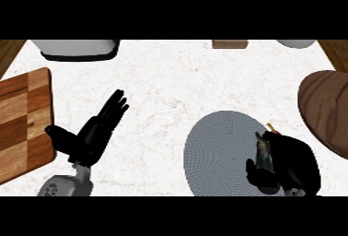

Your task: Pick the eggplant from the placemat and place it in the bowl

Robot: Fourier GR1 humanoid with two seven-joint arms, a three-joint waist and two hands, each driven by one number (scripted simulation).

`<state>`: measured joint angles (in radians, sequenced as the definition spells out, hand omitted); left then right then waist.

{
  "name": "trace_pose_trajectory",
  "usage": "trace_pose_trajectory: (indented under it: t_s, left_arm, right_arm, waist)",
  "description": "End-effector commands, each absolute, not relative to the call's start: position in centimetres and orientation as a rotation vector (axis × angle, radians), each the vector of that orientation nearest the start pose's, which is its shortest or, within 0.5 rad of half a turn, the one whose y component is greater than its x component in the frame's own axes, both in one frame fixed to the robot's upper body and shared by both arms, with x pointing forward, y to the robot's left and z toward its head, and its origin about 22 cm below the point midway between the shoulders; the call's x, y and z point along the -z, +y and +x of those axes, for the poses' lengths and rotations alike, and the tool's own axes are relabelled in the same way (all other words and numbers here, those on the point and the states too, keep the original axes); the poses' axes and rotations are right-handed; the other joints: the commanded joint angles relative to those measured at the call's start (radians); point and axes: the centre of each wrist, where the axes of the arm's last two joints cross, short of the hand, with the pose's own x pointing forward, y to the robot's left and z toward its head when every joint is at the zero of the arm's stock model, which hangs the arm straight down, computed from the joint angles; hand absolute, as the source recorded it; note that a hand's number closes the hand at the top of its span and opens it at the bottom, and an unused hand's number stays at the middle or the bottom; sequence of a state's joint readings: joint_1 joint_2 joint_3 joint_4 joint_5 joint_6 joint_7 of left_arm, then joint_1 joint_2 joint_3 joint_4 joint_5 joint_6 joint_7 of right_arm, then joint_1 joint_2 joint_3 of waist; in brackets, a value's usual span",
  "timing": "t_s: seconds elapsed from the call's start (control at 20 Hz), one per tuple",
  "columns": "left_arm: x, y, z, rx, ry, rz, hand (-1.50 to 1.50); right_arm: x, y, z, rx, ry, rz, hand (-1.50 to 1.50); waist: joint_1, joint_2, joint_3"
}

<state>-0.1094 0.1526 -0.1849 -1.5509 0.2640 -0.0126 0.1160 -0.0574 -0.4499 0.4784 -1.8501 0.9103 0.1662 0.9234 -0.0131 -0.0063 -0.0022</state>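
Black fingers of the right hand [293,161] curled round the dark eggplant [263,151] above the grey placemat [219,152]; the left hand [92,131] rested spread, fingers straight.

Left hand [92,131] open, fingers straight, resting lower left; right hand [289,161] curled, grasping, lower right.

White marble counter [190,83], wood board [24,122] at left, maybe appliance [76,49] at rear

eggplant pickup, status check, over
Left hand open, resting by the cutting board. Right hand curled round eggplant over placemat. Wooden bowl at right, path looks clear.
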Motion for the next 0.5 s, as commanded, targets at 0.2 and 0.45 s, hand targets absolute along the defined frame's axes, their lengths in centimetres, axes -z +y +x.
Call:
trace_pose_trajectory:
  t_s: [0.2, 0.45]
  left_arm:
    - [-2.8, 21.0, 25.9, 0.108, -1.478, -0.253, 0.0]
    - [-2.5, 21.5, 26.8, 0.117, -1.495, -0.251, 0.0]
  right_arm:
    - [-16.2, -20.3, 16.5, -0.808, -1.09, -1.295, 1.5]
    - [-20.9, -20.6, 14.7, -0.705, -1.119, -1.396, 1.5]
  waist:
    - [-0.005, -0.002, 0.001]
    - [0.003, 0.004, 0.0]
